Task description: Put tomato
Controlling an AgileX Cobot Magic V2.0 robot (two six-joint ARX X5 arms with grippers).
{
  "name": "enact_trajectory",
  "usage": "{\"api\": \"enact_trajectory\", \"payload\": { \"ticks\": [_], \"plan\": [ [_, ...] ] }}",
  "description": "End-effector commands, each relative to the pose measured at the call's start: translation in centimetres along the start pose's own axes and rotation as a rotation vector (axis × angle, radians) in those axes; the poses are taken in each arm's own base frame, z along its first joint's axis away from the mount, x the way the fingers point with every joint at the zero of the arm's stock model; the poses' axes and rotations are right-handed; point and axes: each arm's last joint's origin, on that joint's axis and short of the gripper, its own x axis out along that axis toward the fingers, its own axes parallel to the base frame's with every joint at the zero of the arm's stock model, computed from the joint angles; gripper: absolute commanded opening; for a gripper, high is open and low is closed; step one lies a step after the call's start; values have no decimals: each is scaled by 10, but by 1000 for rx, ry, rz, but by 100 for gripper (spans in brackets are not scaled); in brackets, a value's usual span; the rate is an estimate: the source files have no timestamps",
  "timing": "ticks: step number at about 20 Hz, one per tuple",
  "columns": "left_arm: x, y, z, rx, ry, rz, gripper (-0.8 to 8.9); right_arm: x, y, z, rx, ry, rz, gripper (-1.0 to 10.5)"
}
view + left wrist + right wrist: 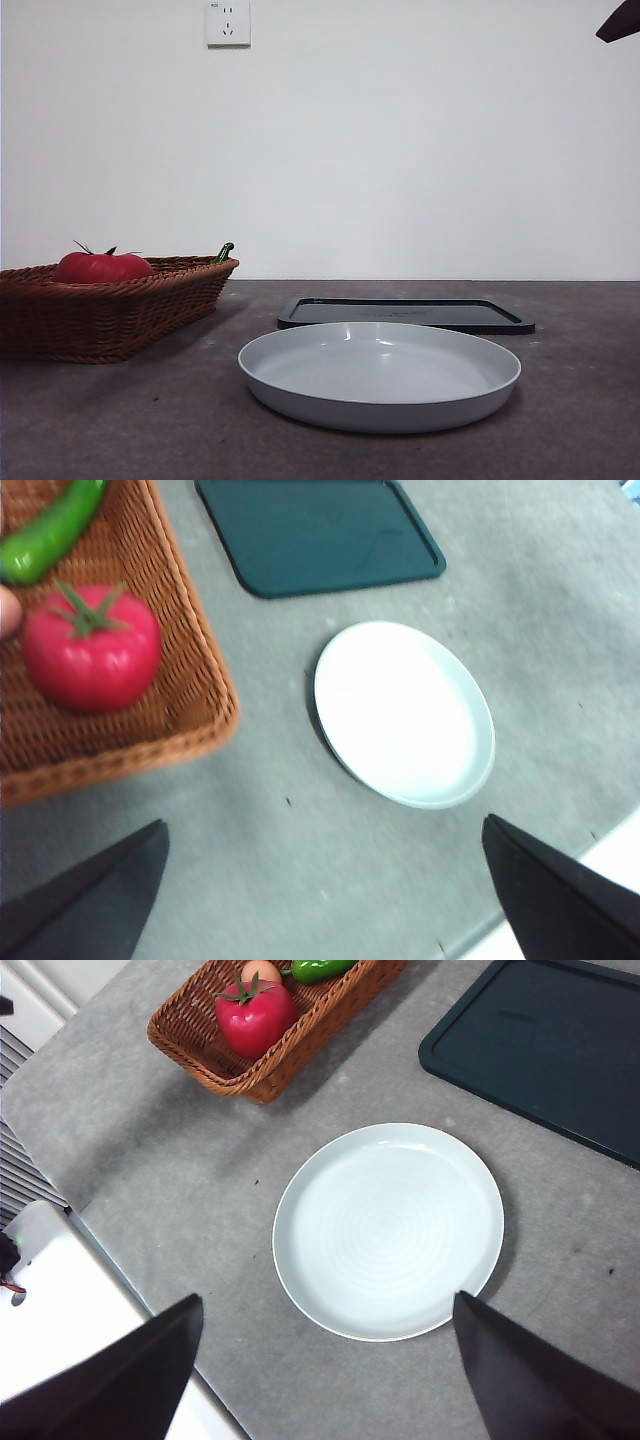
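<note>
Seen from three cameras at once. Red tomato [101,267] with a green spiky calyx, resting inside a brown wicker basket [120,310] on the grey table [580,400]. Beside the tomato in the basket, a green pepper [50,530] and a pale pinkish item [262,971], only partly in sight. Just next to the basket, an empty pale grey plate [380,410], lying flat. Behind the plate, a dark flat tray [405,314], also bare. On the white wall at the back, a power socket [228,22].

Left gripper [325,900] raised above the table, jaws spread wide, holding nothing; basket and tomato to one side below it, plate to the other. Right gripper [325,1360] likewise high above the table, jaws wide apart and empty, looking down on the plate, well away from the tomato. Only a dark arm tip [620,22] visible in the front view's top corner.
</note>
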Motion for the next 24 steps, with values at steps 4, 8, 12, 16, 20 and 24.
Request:
{"api": "enact_trajectory", "payload": {
  "ticks": [4,8,12,16,20,24],
  "plan": [
    [5,5,14,37,-45,72,497,-2,2,5,-20,-15,7,404],
    [18,14,26,47,-66,138,497,-2,2,5,-18,-15,7,404],
    [38,27,40,55,-87,177,497,-2,2,5,-18,-15,7,404],
    [61,40,50,71,-86,189,498,-2,2,5,-18,-15,7,404],
    [84,53,56,88,-68,201,498,-2,2,5,-17,-14,8,404],
    [106,67,58,137,-36,235,498,-2,2,5,-17,-15,8,404]
  ]
}}
